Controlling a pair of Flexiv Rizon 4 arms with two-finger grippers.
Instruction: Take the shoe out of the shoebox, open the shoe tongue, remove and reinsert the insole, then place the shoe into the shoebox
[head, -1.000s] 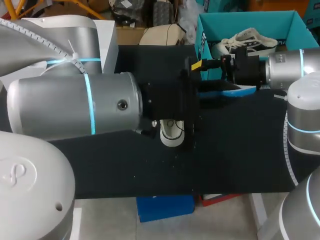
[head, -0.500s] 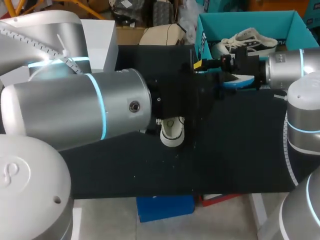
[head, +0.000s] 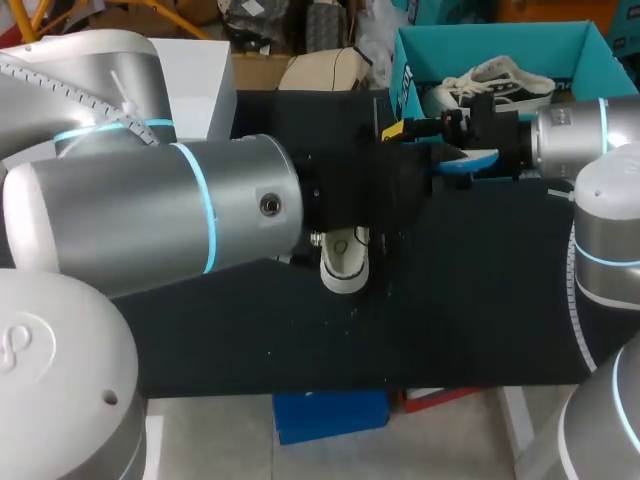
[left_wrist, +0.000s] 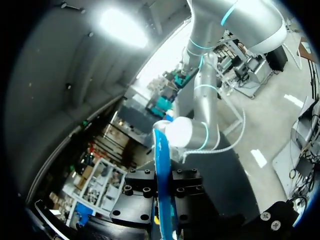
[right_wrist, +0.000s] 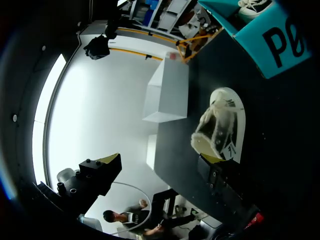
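So the thin blue foam insole (head: 468, 160) is out of the shoe and up in the air, upper middle-right of the head view. It's just under the right arm's wrist and close to the front wall of the teal cardboard shoebox (head: 500, 38). In the left wrist view it runs edge-on straight through the left end effector (left_wrist: 162, 200), which looks clenched on it, though the yellow tips themselves don't show.

The white low-top canvas shoe (head: 343, 265) sits on the black worktop (head: 470, 300) around the middle of the head view, half hidden under the big left arm, heel toward the bottom of the frame. Nothing is touching it. The right end effector (right_wrist: 160, 159) is spread wide and empty, with that shoe lying ahead of it. A second white shoe (head: 495, 78) is in the box, upper right.

My guess is the insole is about to go back in, and here's what worries me:
- The shoe is loose, so pushing the insole in could shove it across the cloth or tip it unless the right arm pins it first.
- The insole is held along one part only, so it could fold or twist out of the grip at the shoe's opening.
- Both wrists are crowded together up there, so one sloppy swing could knock them together.
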